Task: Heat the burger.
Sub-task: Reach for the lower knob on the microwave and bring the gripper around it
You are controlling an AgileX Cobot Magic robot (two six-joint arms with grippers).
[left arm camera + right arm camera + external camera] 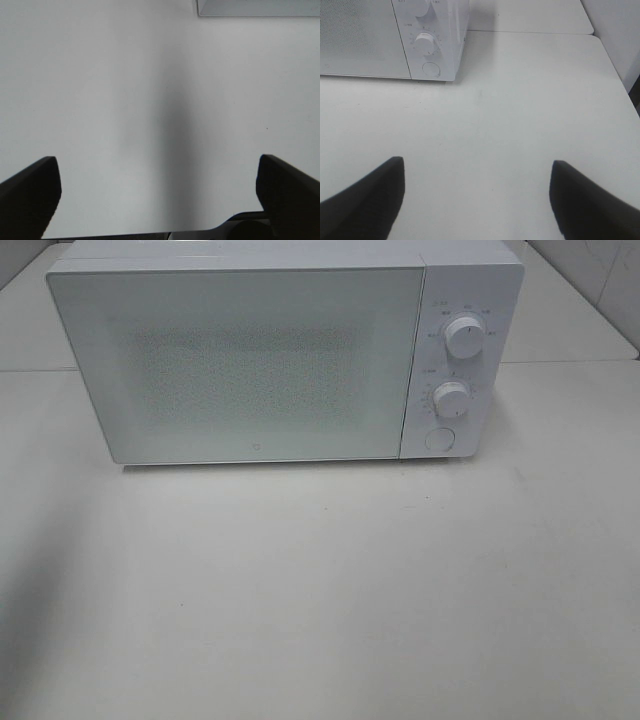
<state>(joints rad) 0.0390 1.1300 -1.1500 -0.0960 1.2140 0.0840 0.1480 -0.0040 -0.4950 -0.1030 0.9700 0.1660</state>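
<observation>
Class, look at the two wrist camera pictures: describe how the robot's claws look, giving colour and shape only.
Each claw, left and right, shows two matte black fingers with broad, wedge-shaped, slanted tips. No cables or markings are visible; the arms themselves are out of view.

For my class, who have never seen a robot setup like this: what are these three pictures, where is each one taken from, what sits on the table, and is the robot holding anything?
This is a robot with two arms, each ending in jaws. One picture comes from a camera mounted high, looking down on a white microwave with its door shut, two round dials and a round button, standing on a pale table. The other two come from cameras on the wrists. In each, the dark shapes at the edges are that arm's jaws: the left gripper and the right gripper, both standing open over bare table and holding nothing. No burger shows in any picture.
</observation>
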